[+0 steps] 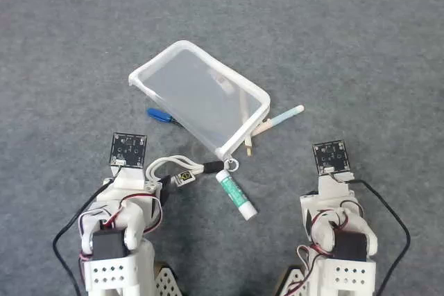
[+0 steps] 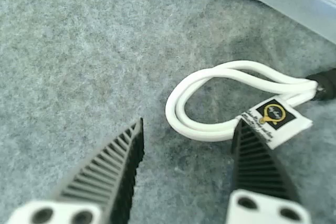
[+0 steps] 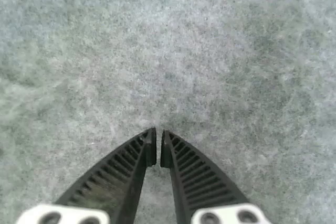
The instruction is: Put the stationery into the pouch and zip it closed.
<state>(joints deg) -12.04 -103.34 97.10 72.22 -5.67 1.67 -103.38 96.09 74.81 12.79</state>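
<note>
In the high view, the translucent pouch [image 1: 198, 95] lies slanted at frame centre on the grey mat [image 1: 361, 53], with a blue pen [image 1: 158, 114] at its left edge, a pastel pen [image 1: 283, 117] at its right and a green-banded white stick [image 1: 236, 195] below its lower corner. My left gripper [image 2: 191, 124] stands wide apart just short of a looped white cord [image 2: 210, 103], whose tag [image 2: 274, 120] bears a black-and-yellow emblem and print too small to read. My right gripper [image 3: 158, 140] has its tips together over the mat.

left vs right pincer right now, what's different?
Left pincer is open; right pincer is shut, tips nearly touching. Left pincer sits over the white cord loop; right pincer has just bare grey mat below it. Both are black, ribbed and hold nothing.
</note>
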